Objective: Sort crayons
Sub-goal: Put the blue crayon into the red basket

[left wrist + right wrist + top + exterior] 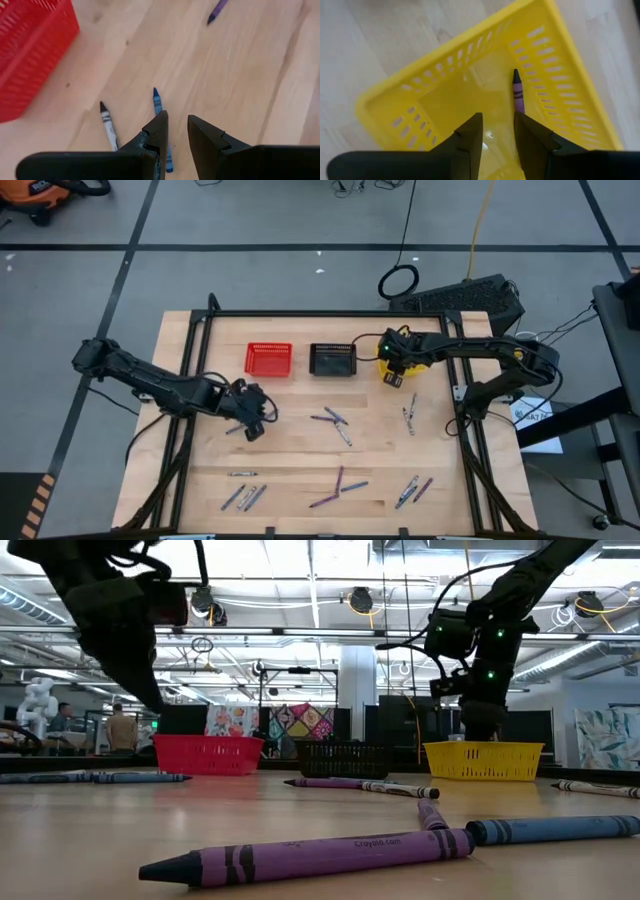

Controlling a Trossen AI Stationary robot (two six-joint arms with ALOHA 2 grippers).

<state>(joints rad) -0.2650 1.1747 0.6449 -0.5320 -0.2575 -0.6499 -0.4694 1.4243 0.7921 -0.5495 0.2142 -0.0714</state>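
The wooden table (300,435) lies under me, and my two dark arms reach in over it from either side. Along its far part stand three square baskets in a row: the red basket (268,360) on the left, the black basket (332,360) in the middle, and the yellow basket (405,368) on the right.

My right gripper (497,132) hangs over the yellow basket, fingers parted with nothing between them. Below it a purple crayon (518,92) lies flat on the basket's floor, released and clear of my fingertips.

My left gripper (176,132) hovers low over the left part of the table, nearer than the red basket, its fingers apart and empty. Just beneath it lie a blue crayon (160,117) and a grey crayon (107,125), side by side but not touching; my left finger partly covers the blue one.

The remaining crayons are scattered over the boards: a small cluster near the middle (334,423), a pair right of that (409,415), a crossed purple and blue group at the near middle (338,488), a few at the near left (243,496), and some at the near right (413,490). In the low view a long purple one (320,855) lies closest, with a blue one (555,830) just to its right.
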